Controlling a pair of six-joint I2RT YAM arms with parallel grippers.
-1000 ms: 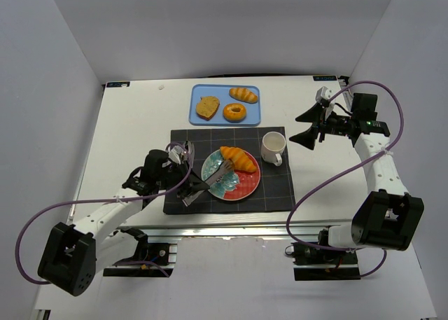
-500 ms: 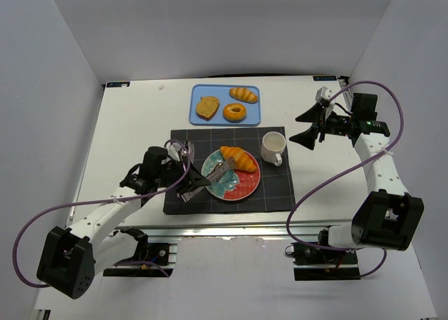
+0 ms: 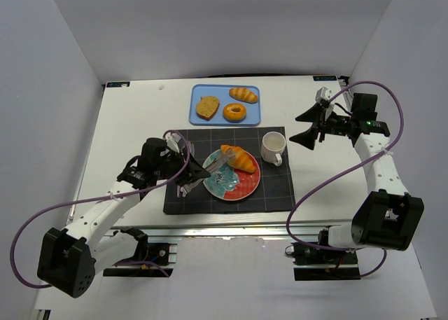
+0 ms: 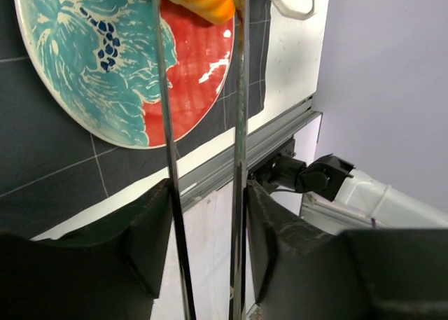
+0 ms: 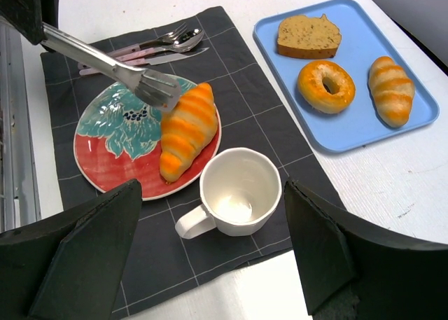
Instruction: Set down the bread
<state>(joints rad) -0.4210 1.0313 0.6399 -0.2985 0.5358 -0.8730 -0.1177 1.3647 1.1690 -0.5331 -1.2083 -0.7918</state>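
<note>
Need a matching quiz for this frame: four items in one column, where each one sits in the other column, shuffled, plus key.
Items
1. bread
2. mug
3. doughnut
4. tongs

Places
A. on the blue tray
B. between the fingers of the left gripper
C. on the plate
D. on the dark mat, beside the plate

Pairs: 1-C, 2-D, 3-A, 4-B
</note>
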